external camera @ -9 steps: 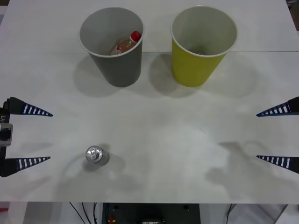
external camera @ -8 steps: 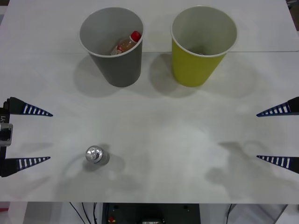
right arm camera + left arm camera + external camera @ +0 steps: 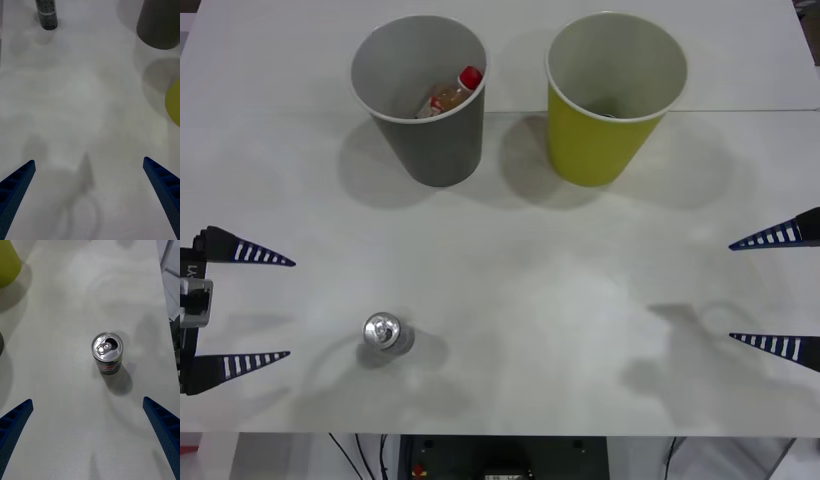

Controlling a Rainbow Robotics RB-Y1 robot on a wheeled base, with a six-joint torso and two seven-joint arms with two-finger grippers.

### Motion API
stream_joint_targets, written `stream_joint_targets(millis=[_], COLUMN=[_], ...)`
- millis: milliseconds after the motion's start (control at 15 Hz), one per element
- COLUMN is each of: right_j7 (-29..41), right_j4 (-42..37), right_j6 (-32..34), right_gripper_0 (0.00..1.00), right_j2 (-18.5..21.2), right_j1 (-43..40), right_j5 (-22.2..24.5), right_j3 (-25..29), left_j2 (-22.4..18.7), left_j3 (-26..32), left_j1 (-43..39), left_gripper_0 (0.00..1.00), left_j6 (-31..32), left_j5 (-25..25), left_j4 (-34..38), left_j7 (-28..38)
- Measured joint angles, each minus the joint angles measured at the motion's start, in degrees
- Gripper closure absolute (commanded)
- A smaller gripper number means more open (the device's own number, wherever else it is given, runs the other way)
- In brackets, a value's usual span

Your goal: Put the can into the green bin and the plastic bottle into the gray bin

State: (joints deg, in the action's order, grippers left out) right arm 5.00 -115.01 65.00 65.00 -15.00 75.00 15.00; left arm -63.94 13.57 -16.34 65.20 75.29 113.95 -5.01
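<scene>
One can (image 3: pixel 386 333) upright on white table (image 3: pixel 520 300), near front edge, left side, untouched. Left hand (image 3: pixel 240 307) at table's left edge, fingers spread wide, empty, can lined up ahead of it in left wrist view. Right hand (image 3: pixel 775 291) at right edge, equally wide open, empty. Farther back: one gray bin (image 3: pixel 421 96), one plastic bottle (image 3: pixel 448 94) already lying inside; one green bin (image 3: pixel 612 95) just beside it, can not yet in. Judgement: half done; can-to-green-bin leg left.

plastic bottle (image 3: pixel 448 95) lower half behind gray bin (image 3: pixel 425 150) wall
</scene>
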Motion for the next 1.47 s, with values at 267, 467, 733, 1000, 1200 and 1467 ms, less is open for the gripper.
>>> stream_joint_targets(millis=[267, 467, 733, 1000, 1200, 1467], right_j7=[0.0, 0.0, 0.0, 0.0, 0.0, 0.0], right_j4=[0.0, 0.0, 0.0, 0.0, 0.0, 0.0], right_j6=[0.0, 0.0, 0.0, 0.0, 0.0, 0.0], right_gripper_0=[0.00, 0.00, 0.00, 0.00, 0.00, 0.00], right_j2=[0.0, 0.0, 0.0, 0.0, 0.0, 0.0], right_j1=[0.0, 0.0, 0.0, 0.0, 0.0, 0.0], right_j5=[0.0, 0.0, 0.0, 0.0, 0.0, 0.0], right_j3=[0.0, 0.0, 0.0, 0.0, 0.0, 0.0], left_j2=[3.4, 5.7, 6.7, 8.9, 12.0, 15.7], left_j3=[-3.4, -6.3, -12.1, -17.0, -17.9, -18.0], left_j1=[0.1, 1.2, 4.8, 8.8, 11.5, 14.2], left_gripper_0=[0.00, 0.00, 0.00, 0.00, 0.00, 0.00], left_j6=[-1.1, -1.8, -1.7, -0.3, 4.2, 8.8], left_j5=[-2.4, -4.4, -9.4, -14.7, -17.1, -18.0], left_j4=[-4.7, -9.0, -16.8, -25.4, -32.4, -40.5], left_j7=[-4.5, -9.7, -16.9, -23.8, -26.0, -30.6])
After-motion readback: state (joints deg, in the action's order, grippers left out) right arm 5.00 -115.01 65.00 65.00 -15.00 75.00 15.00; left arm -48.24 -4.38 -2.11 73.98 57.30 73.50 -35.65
